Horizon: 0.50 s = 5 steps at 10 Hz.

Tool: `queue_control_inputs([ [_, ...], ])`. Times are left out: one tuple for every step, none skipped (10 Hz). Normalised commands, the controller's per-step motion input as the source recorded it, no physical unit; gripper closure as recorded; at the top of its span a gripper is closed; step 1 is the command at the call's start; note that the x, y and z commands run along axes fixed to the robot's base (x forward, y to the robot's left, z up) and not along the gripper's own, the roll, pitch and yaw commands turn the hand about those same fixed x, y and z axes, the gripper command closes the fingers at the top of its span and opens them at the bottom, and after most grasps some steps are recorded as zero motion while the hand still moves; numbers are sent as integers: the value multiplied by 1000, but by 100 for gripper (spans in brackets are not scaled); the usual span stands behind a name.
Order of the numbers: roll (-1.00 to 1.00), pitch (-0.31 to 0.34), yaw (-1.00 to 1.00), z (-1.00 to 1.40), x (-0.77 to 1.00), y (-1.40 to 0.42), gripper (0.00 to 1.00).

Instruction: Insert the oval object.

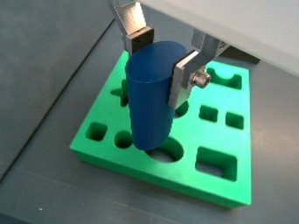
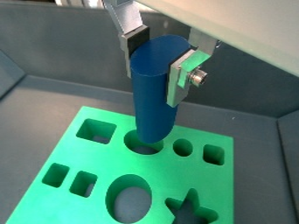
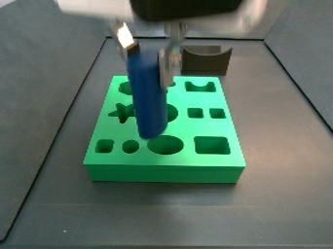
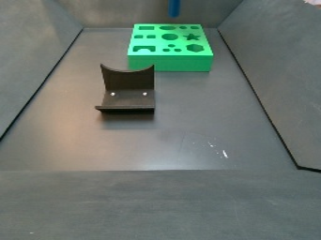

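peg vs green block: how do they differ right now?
Colour: the peg is blue, the block green. Shape: the peg is a tall smooth column, the block a flat slab full of cut-outs. State: the peg stands upright in the gripper, tip in the air above the block; the block lies on the floor.

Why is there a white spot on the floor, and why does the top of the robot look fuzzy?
In a side view, a small white mark shows on the dark floor. In a side view, the gripper holding the blue peg over the green block is blurred, being near the camera.
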Motion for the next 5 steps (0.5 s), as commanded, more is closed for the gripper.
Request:
queue_control_inputs([
  [459,290,-103,-146,374,-391,100],
  [323,206,-466,0,63,-246,100],
  [179,67,-814,123,0,-171,100],
  [187,3,-911,29,0,-54,100],
  [221,0,-963,0,0,0,100],
])
